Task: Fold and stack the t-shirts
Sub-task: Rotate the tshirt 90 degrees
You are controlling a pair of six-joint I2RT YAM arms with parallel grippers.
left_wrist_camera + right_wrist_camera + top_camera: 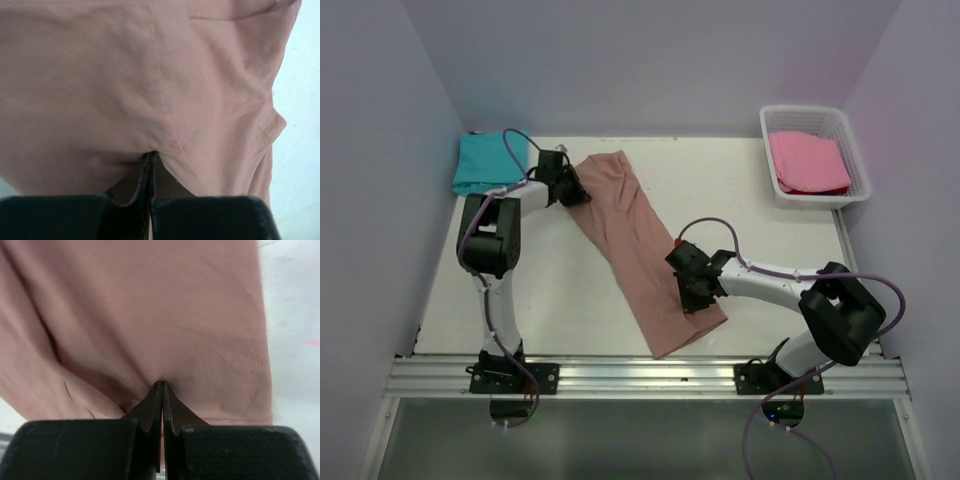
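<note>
Table [750, 215]: white and flat; it carries every garment.
Salmon-brown t-shirt [625, 235]: lies as a long narrow strip running diagonally from far left to near centre, apparently already folded lengthwise. It looks light, limp cotton that will sag and crease wherever it is not supported.
Basket [767, 128]: white, at the far right corner, well apart from the strip.
Pink t-shirt [808, 160]: folded, lying inside the basket.
Teal t-shirt [480, 165]: folded at the far left corner, just beside the strip's far end.
Left gripper [150, 156]: clamped tight on the strip's far end, the cloth puckering into the closed tips.
Right gripper [161, 386]: pinched closed on a tuck of the same cloth near the strip's near end.
Where to hold: probably at the two ends, as now, through all layers so the fold does not slip apart.
Handling risk: a thin pinch may catch only the top layer, and the middle would likely droop if lifted.
</note>
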